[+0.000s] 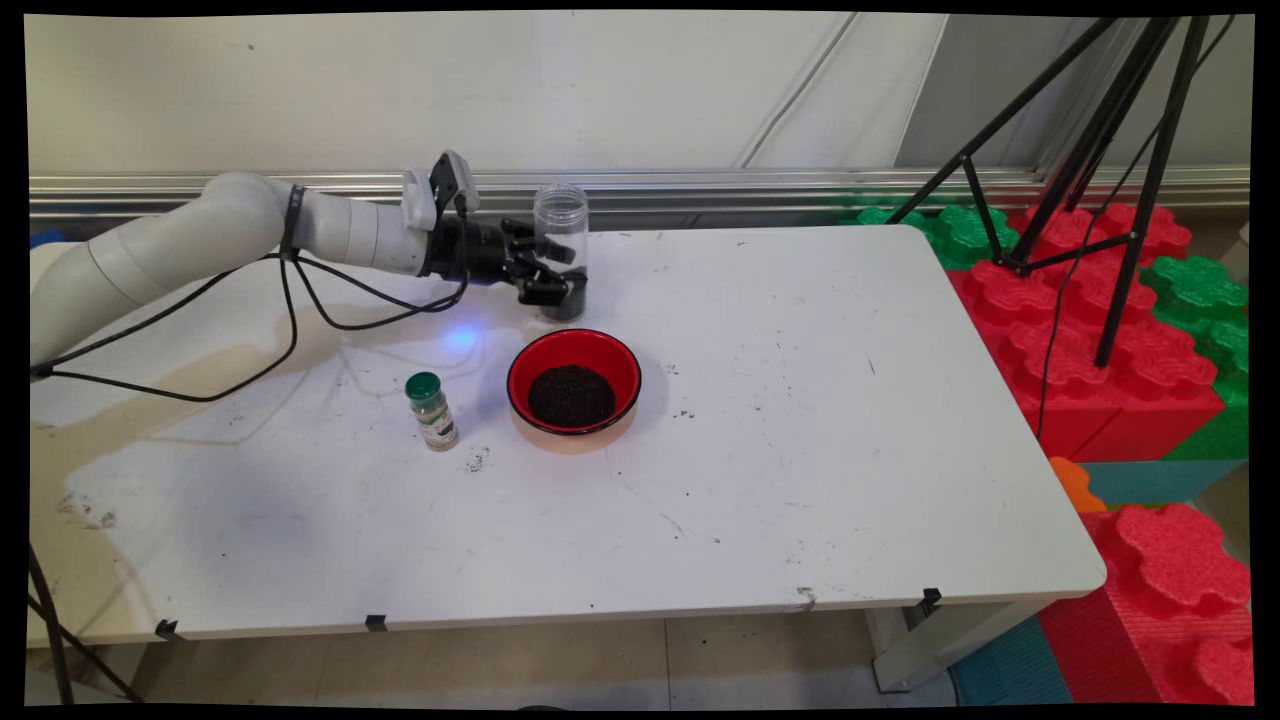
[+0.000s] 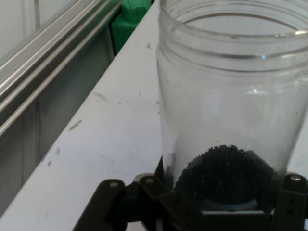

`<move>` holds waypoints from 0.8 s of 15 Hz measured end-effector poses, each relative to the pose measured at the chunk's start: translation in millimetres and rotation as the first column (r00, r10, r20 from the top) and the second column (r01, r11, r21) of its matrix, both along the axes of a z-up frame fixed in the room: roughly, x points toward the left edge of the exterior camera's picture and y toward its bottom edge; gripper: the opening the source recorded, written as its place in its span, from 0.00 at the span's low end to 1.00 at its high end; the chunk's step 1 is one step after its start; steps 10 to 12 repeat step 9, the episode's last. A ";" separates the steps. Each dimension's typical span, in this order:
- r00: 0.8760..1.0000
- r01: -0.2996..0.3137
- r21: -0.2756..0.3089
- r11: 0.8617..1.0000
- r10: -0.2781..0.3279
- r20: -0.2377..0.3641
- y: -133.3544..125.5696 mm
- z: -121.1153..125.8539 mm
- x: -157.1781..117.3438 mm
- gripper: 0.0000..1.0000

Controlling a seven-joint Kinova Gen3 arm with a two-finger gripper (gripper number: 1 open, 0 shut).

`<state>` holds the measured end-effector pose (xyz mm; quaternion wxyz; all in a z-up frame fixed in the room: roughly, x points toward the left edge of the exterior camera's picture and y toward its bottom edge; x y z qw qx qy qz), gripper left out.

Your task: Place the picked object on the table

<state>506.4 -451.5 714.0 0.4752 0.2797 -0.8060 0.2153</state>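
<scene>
Reaching in level from the left, our gripper [image 1: 550, 270] is closed around the lower part of a clear plastic jar [image 1: 561, 238], a finger on either side of it. We see the jar standing upright on the white table [image 1: 850, 420], with no lid on its threaded mouth and a small heap of dark grains [image 2: 226, 171] settled at its bottom, right between the fingers. In the hand view the jar [image 2: 231, 96] fills the right half of the frame straight ahead of the gripper [image 2: 226, 207], whose black linkage wraps its base.

Just nearer the camera than the gripper, a red bowl [image 1: 574, 382] with a black rim sits on the table, close to the jar but apart from it. It holds a round pile of the same dark grains. To the bowl's left, and also nearer the camera than the gripper, stands a small spice bottle [image 1: 432, 411] with a green cap, well clear of the fingers. A few dark specks lie scattered on the table near that bottle and bowl.

Black cables [image 1: 300, 320] hang below the arm behind the gripper.
</scene>
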 end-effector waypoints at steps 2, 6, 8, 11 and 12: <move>1.000 0.003 0.001 1.000 -0.003 0.004 0.7 -2.4 0.6 0.00; 1.000 0.006 0.001 1.000 -0.006 0.007 2.4 -5.5 1.9 1.00; 1.000 0.008 0.000 1.000 -0.008 0.008 3.4 -6.4 2.5 1.00; 1.000 0.008 -0.001 1.000 -0.008 0.009 4.0 -6.6 2.8 1.00; 1.000 0.008 -0.001 1.000 -0.008 0.009 4.0 -6.6 2.8 1.00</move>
